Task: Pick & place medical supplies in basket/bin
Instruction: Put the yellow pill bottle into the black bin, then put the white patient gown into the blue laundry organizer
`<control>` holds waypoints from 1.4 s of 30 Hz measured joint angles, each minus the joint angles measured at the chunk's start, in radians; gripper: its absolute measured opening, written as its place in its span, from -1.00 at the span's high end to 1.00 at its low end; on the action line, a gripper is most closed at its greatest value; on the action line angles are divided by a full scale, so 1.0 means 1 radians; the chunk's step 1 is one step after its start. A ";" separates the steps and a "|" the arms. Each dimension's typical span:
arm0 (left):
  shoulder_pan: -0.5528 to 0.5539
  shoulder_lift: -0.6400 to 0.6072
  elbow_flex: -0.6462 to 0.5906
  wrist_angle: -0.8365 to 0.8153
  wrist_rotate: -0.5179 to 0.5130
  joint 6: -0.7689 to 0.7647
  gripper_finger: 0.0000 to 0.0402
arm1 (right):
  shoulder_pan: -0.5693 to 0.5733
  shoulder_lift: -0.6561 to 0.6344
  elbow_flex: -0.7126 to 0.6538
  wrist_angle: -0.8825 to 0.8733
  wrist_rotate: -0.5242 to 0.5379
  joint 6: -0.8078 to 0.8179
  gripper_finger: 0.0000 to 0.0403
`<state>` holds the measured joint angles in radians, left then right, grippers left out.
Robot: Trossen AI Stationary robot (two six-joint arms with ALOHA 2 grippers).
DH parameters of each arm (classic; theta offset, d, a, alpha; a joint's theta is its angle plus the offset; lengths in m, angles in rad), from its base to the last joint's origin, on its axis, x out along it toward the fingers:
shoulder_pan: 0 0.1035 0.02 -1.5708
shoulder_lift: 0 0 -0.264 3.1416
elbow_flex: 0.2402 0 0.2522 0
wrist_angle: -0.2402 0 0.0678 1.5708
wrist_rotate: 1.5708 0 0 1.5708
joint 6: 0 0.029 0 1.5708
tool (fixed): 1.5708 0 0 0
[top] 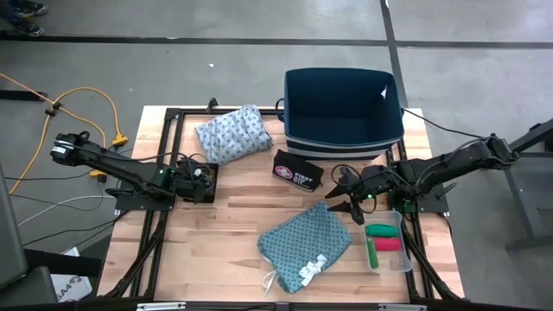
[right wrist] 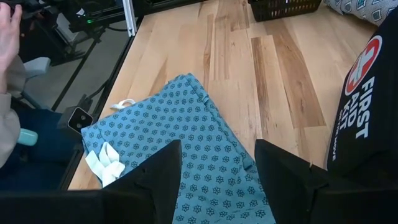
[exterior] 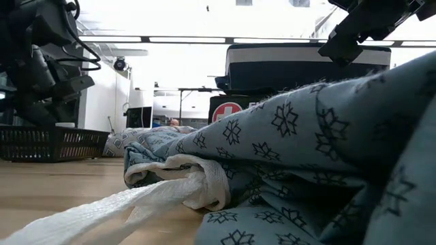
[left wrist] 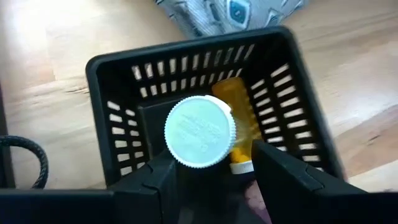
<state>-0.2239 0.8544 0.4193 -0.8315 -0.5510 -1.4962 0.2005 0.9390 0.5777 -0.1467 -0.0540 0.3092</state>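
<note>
The teal cloth (exterior: pixel 306 156) fills the low view's foreground; the right gripper (top: pixel 352 206) hovers over it at top right, jaws apart and empty. Its loose ties (top: pixel 311 269) could snag. The left gripper (left wrist: pixel 214 177) is open by a white-capped bottle (left wrist: pixel 200 132) in the black basket (left wrist: pixel 112 93).

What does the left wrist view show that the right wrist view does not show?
Only the left wrist view: the open left gripper by a white-capped bottle inside the black basket, where an orange bottle lies. Only the right wrist view: the teal cloth with white ties, the first aid kit, and the open right gripper. Both: the wooden table and the pale patterned cloth.
</note>
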 joint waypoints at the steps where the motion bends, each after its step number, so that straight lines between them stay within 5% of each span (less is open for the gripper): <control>1: 0.000 -0.006 0.004 0.000 -0.004 0.003 0.14 | 0.000 0.000 0.000 0.000 0.000 0.000 0.05; 18: 0.000 -0.152 0.033 -0.061 -0.047 0.052 0.14 | 0.000 0.000 0.000 0.000 0.000 0.000 0.05; 42: 0.000 -0.153 0.033 -0.010 -0.089 0.156 0.14 | 0.000 0.000 0.000 0.000 0.000 0.000 0.05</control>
<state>-0.2237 0.7010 0.4522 -0.8414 -0.6402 -1.3404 0.2005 0.9390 0.5777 -0.1467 -0.0540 0.3092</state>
